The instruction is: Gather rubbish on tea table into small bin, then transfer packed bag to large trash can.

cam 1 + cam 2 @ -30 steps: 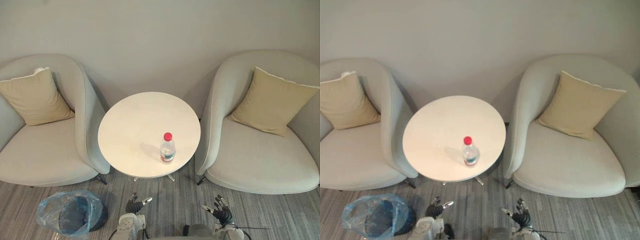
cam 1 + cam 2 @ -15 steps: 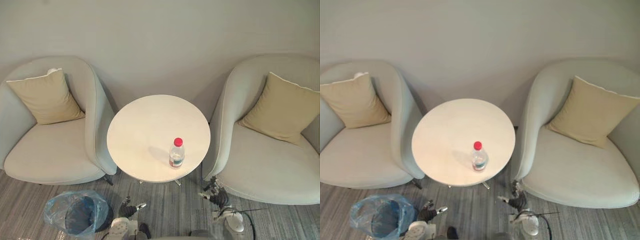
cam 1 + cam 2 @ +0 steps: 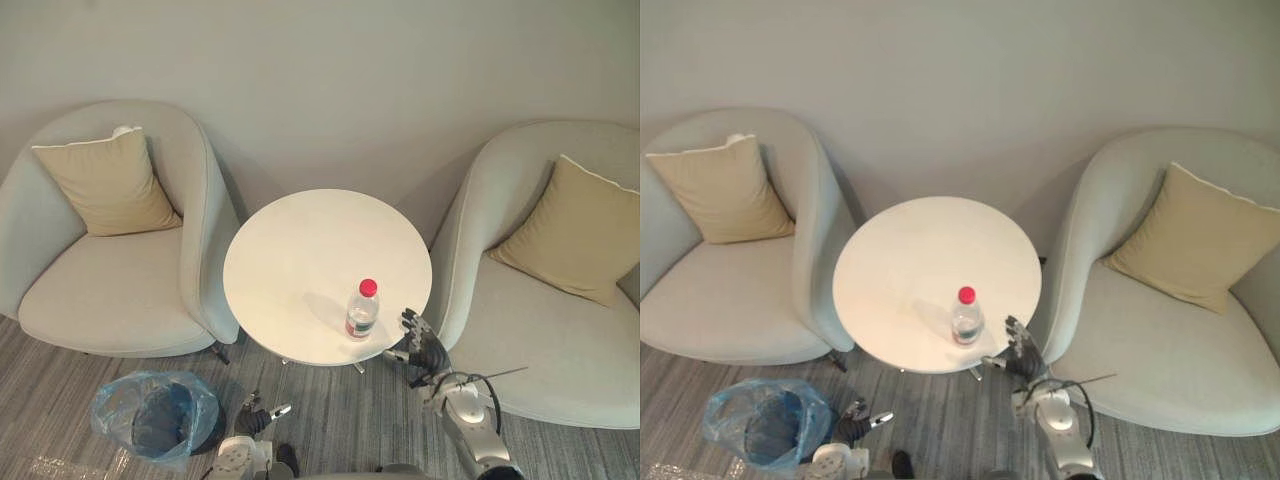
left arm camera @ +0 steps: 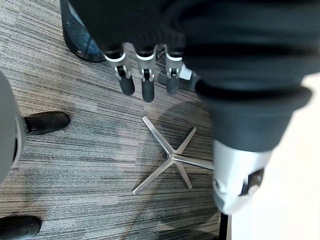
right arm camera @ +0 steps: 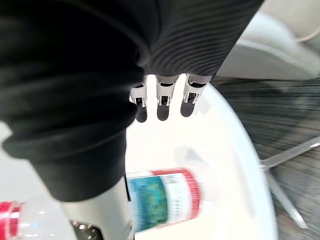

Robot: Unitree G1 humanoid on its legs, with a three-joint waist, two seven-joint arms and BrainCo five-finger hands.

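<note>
Clear plastic bottle w/ red cap (image 3: pixel 362 310) stands upright on round white tabletop (image 3: pixel 300 250), near its front-right edge. My right robot hand (image 3: pixel 426 351) is just beside it at the rim, fingers straight & apart, holding nothing. My left robot hand (image 3: pixel 256 421) hangs low over grey striped carpet (image 3: pixel 345 420), fingers relaxed, near small bin w/ blue plastic liner (image 3: pixel 150 420).

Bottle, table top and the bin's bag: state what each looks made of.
Bottle: probably clear plastic, with a see-through body, a red cap and a printed label band.
Table top: smooth matt white, likely painted or laminated board; no grain shows.
Bag: thin translucent blue plastic film, crinkled and catching light.
</note>
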